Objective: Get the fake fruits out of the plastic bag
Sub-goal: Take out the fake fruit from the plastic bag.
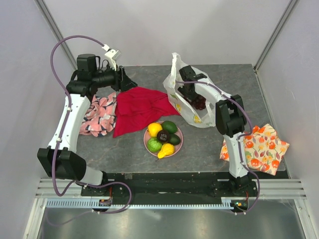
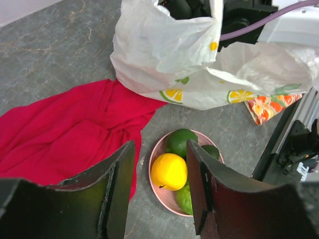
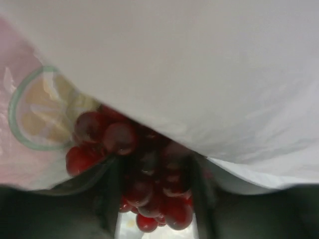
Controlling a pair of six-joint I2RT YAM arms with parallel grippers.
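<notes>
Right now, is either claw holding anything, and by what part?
The right claw, inside the bag, is closing on the grapes, its fingers not yet squeezing the sides of the bunch. The left claw is open and holds nothing.

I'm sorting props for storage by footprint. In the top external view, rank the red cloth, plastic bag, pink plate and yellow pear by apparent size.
1 and 2, unranked: red cloth and plastic bag cover about the same area. The bag is crumpled and stands higher, nearer the camera.
3: pink plate.
4: yellow pear, the smallest.
</notes>
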